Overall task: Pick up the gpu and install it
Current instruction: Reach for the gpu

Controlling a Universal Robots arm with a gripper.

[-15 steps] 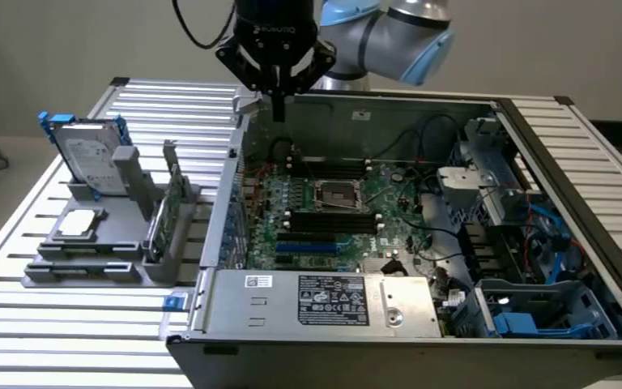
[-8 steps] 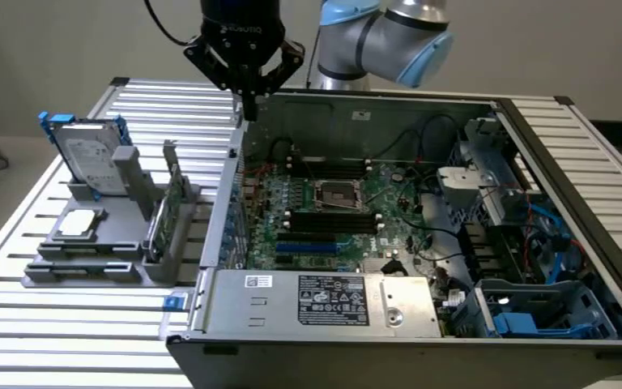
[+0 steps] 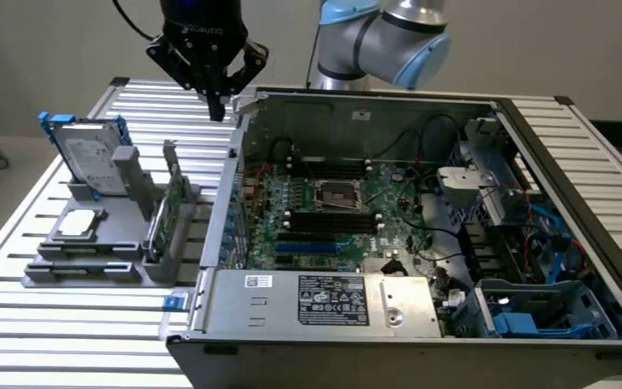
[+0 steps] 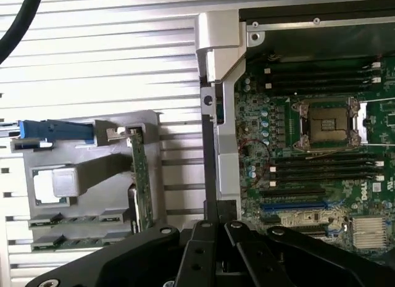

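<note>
gpu (image 3: pixel 176 194) is parked upright on edge in a slotted gray rack (image 3: pixel 84 271) just beside the computer case (image 3: pixel 376 109), probably so it's easily grabbed. Gripper (image 3: pixel 219 112) is held above the case's corner, fingers pressed together, nothing clamped.

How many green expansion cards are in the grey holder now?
1: the thin green gpu stands on edge in the grey plastic holder, on its side nearest the open computer case. Another could hide behind it.
</note>
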